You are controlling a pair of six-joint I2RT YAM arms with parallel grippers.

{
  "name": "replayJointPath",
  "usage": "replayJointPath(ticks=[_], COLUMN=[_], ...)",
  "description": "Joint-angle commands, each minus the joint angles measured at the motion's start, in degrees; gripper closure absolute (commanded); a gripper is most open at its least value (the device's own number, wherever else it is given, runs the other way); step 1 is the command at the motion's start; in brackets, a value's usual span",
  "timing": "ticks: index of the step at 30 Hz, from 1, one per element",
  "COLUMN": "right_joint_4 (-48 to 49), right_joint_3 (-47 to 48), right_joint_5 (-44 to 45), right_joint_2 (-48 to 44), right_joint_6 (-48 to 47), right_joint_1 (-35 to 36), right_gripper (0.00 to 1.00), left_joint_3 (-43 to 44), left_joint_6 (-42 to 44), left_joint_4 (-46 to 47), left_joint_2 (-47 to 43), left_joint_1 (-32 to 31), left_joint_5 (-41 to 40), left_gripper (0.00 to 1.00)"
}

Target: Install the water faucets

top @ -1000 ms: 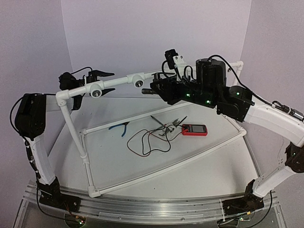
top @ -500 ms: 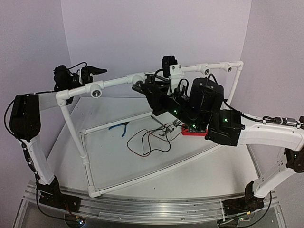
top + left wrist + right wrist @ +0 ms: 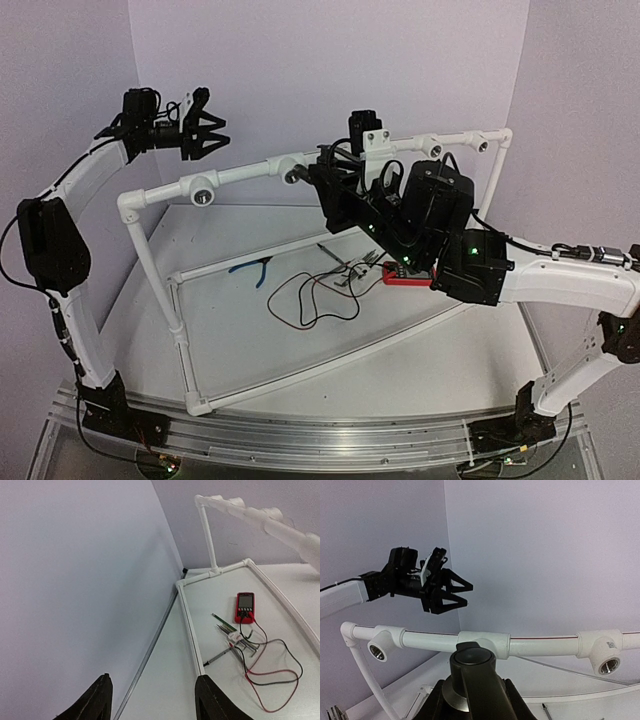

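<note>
**Left side.** My left gripper [image 3: 218,137] hangs above the top rail [image 3: 245,172] of the white pipe frame, at the far left. Its jaws stand apart and the left wrist view shows nothing between them. It is moving and well away from the work.

**Left socket.** The end socket [image 3: 203,194] on the rail is vacant, its threaded mouth facing the near edge.

**Centre.** My right gripper [image 3: 318,180] is clamped on the faucet [image 3: 472,662], a dark metal body gripped low between the fingers. In the right wrist view its long axis runs from 6 o'clock at my fingers to 12 o'clock, with the round end leading. The middle tee [image 3: 482,639] sits at 12 o'clock from that end, directly behind it. The faucet head hides the mouth of the tee, so I cannot tell whether the thread has met the socket or stands just short of it.

**Which arm.** From the left gripper the faucet lies at roughly 4 o'clock in the top view, well apart. The right arm is plainly the nearer and already holds the part.

**Judgement.** The next move calls for a straight push along that axis into the tee, then rotation; any tilt risks cross-threading.

**Right side.** A further socket [image 3: 607,666] at 3 o'clock from the faucet is also vacant.
</note>
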Motion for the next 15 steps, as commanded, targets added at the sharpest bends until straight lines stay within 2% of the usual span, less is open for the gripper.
replayJointPath(ticks=[1, 5, 11, 15], right_joint_4=[0.28, -0.30, -2.37, -3.21], right_joint_3=[1.91, 2.21, 2.87, 2.96], right_joint_5=[2.17, 2.00, 1.71, 1.25], right_joint_2=[-0.90, -0.78, -0.66, -0.70], right_joint_6=[0.53, 0.46, 0.79, 1.64], right_joint_1=[0.05, 0.07, 0.05, 0.05], right_gripper=[1.00, 1.00, 1.00, 1.00], left_joint_3=[18.66, 27.26, 32.29, 32.78], left_joint_6=[-6.80, -8.59, -5.55, -4.67], left_joint_4=[-27.33, -39.91, -55.24, -60.78], left_joint_2=[0.65, 1.00, -0.91, -2.60], left_joint_1=[-5.74, -7.35, -12.67, -16.38], left_joint_5=[-15.13, -17.43, -18.58, -20.77], left_gripper=[0.43, 0.41, 0.37, 0.33])
